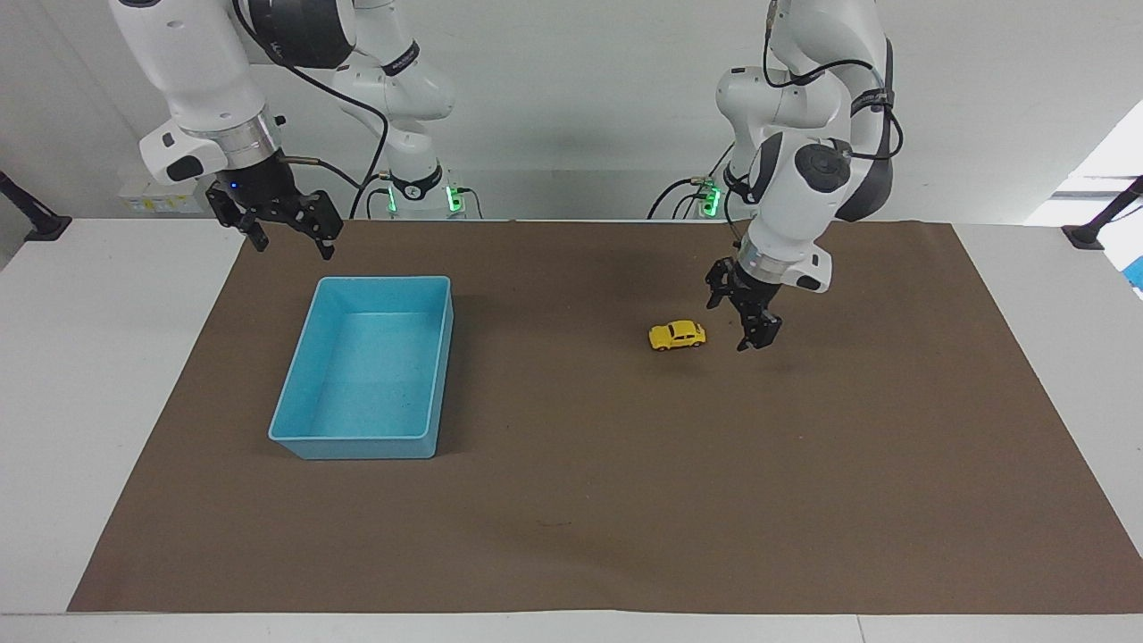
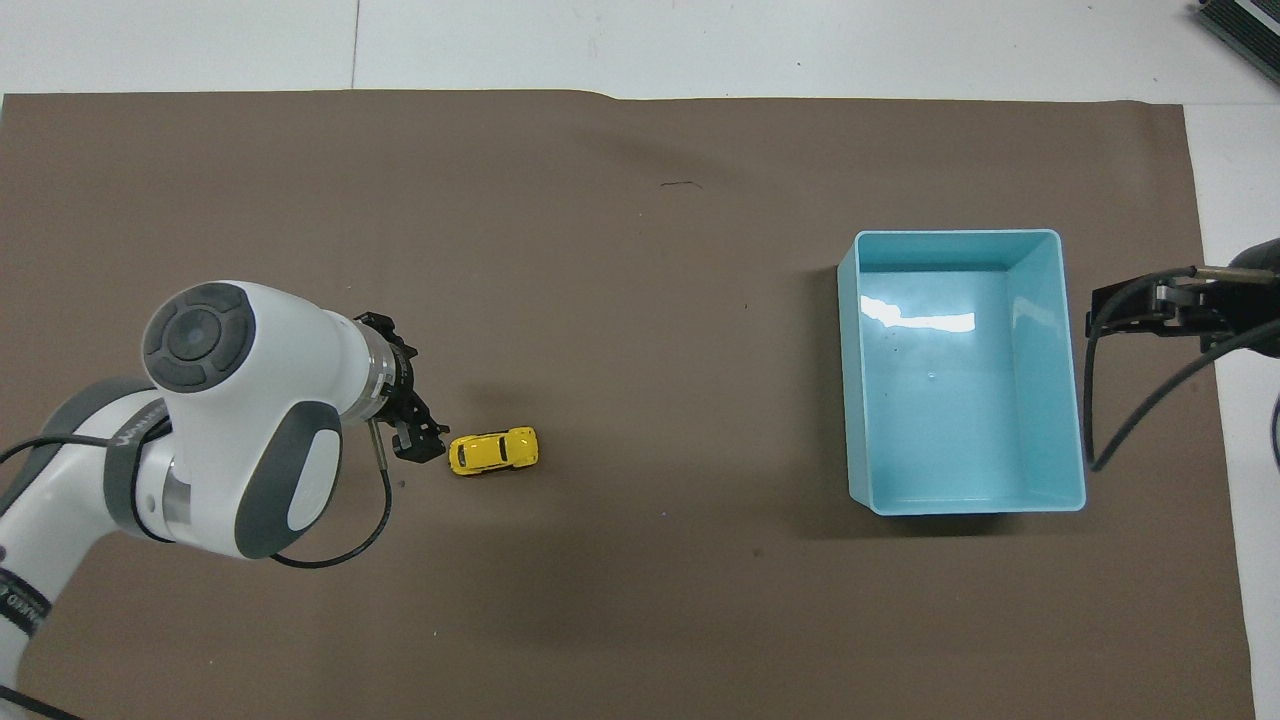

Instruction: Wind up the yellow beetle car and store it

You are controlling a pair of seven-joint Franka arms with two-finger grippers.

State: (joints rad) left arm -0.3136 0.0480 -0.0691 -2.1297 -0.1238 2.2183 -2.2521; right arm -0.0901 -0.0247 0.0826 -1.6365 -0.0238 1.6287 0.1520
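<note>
The yellow beetle car stands on its wheels on the brown mat, toward the left arm's end of the table; it also shows in the overhead view. My left gripper is open and low over the mat, just beside the car on the left arm's side and not touching it; the overhead view shows it partly under the arm. The blue bin is empty at the right arm's end and also shows from overhead. My right gripper is open and waits raised beside the bin.
The brown mat covers most of the white table. A dark object lies at the table's corner farthest from the robots, at the right arm's end.
</note>
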